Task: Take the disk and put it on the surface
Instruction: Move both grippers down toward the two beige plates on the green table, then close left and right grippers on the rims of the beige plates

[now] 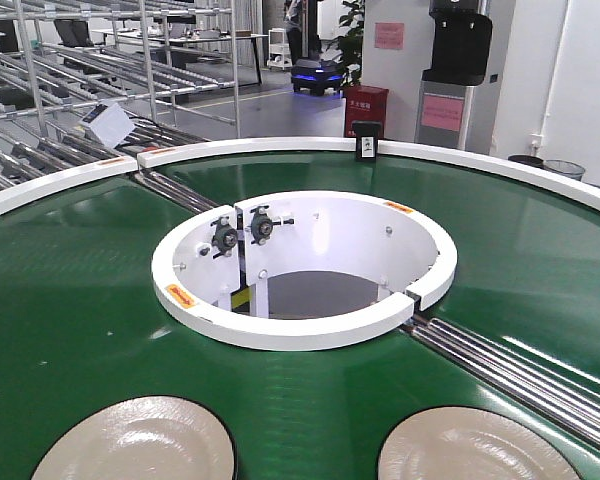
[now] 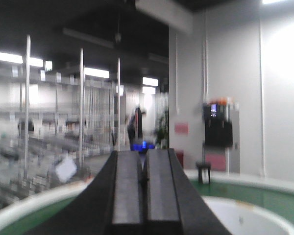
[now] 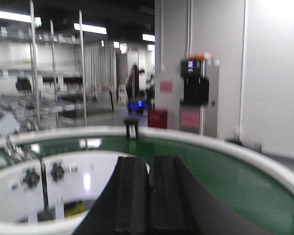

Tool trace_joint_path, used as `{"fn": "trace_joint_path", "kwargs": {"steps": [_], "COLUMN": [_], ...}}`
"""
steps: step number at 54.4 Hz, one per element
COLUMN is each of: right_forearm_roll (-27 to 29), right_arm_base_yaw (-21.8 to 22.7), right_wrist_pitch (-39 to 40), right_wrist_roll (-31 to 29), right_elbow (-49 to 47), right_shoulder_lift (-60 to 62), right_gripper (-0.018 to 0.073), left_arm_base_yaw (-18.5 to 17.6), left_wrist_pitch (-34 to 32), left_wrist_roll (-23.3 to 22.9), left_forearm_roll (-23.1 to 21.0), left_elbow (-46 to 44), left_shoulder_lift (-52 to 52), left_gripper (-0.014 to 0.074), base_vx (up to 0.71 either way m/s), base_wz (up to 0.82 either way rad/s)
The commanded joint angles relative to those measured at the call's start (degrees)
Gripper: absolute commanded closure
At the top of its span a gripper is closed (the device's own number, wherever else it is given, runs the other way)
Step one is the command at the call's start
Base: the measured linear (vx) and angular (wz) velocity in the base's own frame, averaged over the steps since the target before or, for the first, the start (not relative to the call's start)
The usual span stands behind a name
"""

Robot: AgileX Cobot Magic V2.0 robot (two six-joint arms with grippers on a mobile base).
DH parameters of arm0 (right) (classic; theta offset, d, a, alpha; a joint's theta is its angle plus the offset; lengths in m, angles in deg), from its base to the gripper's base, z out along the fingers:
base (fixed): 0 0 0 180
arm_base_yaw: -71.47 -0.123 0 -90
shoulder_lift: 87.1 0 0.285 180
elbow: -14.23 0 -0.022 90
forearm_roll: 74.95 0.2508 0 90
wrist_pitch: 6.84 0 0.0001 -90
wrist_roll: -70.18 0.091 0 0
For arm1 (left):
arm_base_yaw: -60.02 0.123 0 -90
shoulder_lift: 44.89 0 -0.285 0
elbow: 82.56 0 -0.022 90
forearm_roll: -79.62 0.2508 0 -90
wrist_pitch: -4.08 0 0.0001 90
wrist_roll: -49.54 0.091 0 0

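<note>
Two pale beige disks lie flat on the green conveyor belt (image 1: 70, 270) at the bottom of the front view: one disk at the left (image 1: 135, 443), one at the right (image 1: 475, 448), both cut by the frame edge. The dark grey tabletop is out of view. Neither arm appears in the front view. My left gripper (image 2: 143, 155) is shut with nothing between its fingers, raised and pointing across the belt toward the room. My right gripper (image 3: 148, 161) is also shut and empty, held up short of the belt's inner white ring (image 3: 19, 225).
A white inner ring (image 1: 300, 325) with bearings surrounds the belt's central opening. Steel rollers (image 1: 500, 365) cross the belt at the right and at the back left. A small black sensor (image 1: 366, 143) stands on the far white rim. Metal racks fill the background left.
</note>
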Motion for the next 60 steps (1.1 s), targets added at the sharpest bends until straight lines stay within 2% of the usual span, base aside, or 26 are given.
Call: {"fn": "trace_joint_path", "kwargs": {"steps": [1, 9, 16, 21, 25, 31, 36, 43, 54, 60], "right_forearm_roll": [-0.90, -0.90, -1.07, -1.07, -1.07, -1.07, -1.07, -1.07, -1.07, -1.07], "right_arm_base_yaw": [0.39, 0.39, 0.39, 0.39, 0.39, 0.39, 0.39, 0.39, 0.39, 0.39], "right_wrist_pitch": [1.37, -0.73, -0.75, -0.75, -0.75, -0.80, -1.41, -2.25, -2.25, -2.38], "right_wrist_roll": [-0.24, -0.24, -0.24, -0.24, -0.24, -0.24, -0.24, -0.24, -0.24, -0.24], "right_elbow": [-1.85, -1.96, -1.96, -1.96, -1.96, -1.96, -1.96, -1.96, -1.96, -1.96], "right_shoulder_lift": [-5.36, -12.11, -16.11, -18.03, -19.00, -20.13, -20.84, -21.56, -22.69, -22.69], "right_gripper": [0.0563, 0.0538, 0.0477, 0.0403, 0.0333, 0.0197, 0.0110, 0.0039, 0.0029, 0.0029], "left_arm_base_yaw": [-0.05, -0.05, -0.05, -0.05, -0.05, -0.05, -0.05, -0.05, -0.05, 0.32], "left_wrist_pitch": [-0.87, 6.39, 11.46, 13.48, 14.02, 14.02, 14.23, 13.43, 9.51, 10.11], "left_wrist_roll": [0.06, 0.06, 0.06, 0.06, 0.06, 0.06, -0.02, -0.18, -0.30, -4.66], "left_forearm_roll": [0.08, 0.08, 0.08, 0.08, 0.08, 0.08, -0.03, -1.94, -1.99, -1.99], "left_elbow": [-1.68, -1.68, -1.68, -1.68, -1.68, -1.68, -1.50, -0.64, -0.80, -2.46], "left_shoulder_lift": [4.74, 10.71, 16.10, 18.95, 21.16, 24.49, 27.25, 31.78, 38.06, 42.15], "left_gripper": [0.0601, 0.0576, 0.0499, 0.0412, 0.0309, 0.0181, 0.0113, 0.0099, 0.0115, 0.0131], "base_vx": [0.00, 0.00, 0.00, 0.00, 0.00, 0.00, 0.00, 0.00, 0.00, 0.00], "base_wz": [0.00, 0.00, 0.00, 0.00, 0.00, 0.00, 0.00, 0.00, 0.00, 0.00]}}
